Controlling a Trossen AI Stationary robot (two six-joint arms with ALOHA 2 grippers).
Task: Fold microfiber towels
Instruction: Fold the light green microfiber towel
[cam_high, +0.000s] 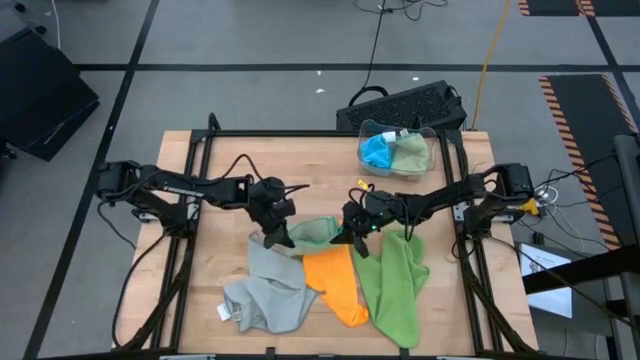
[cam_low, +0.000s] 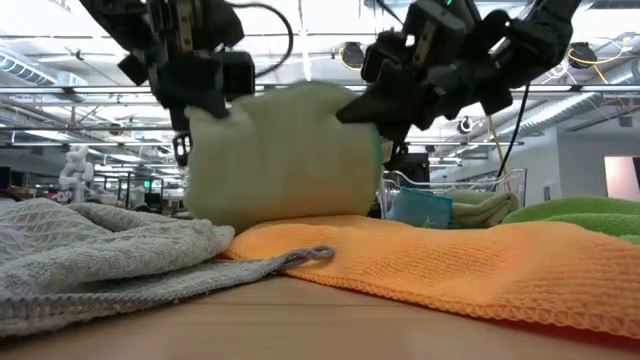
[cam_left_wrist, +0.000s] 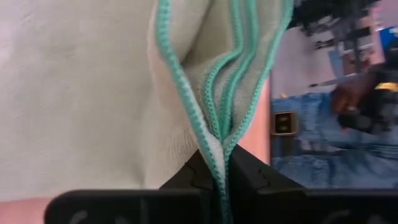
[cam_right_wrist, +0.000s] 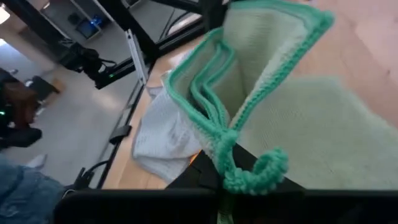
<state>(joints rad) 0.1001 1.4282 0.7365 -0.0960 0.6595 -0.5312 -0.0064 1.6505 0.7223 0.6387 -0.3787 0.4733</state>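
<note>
Light wood table (cam_high: 220, 200) w/ black frame rails, on grey floor w/ dark tape lines. Black case (cam_high: 405, 105) sits just past far edge; cables trail across floor beyond it.

Sage green towel (cam_low: 285, 155), teal-stitched edge, held up off table between both arms, sagging in the middle. L gripper (cam_left_wrist: 214, 180) clamped on its edge — wrist view shows folded layers pinched between the dark fingers. R gripper (cam_right_wrist: 224, 171) likewise closed on the opposite bunched edge, hem curling out at the pinch.

On tabletop below: grey towel (cam_high: 265, 290) crumpled at front-left, white tag at its corner; orange towel (cam_high: 335, 285) centre, partly under the grey one; lime green towel (cam_high: 395, 285) to its right, running to the front edge. All three touching/overlapping.

Clear bin (cam_high: 398, 150) at far-right of table holds a bright blue towel (cam_high: 376, 150) and another pale green one (cam_high: 410, 152) side by side.

Low view: room behind is open hall — ceiling trusses, ducts, strip lights, racks far off. Wrist views catch a person in jeans, blurred, beside the table.
</note>
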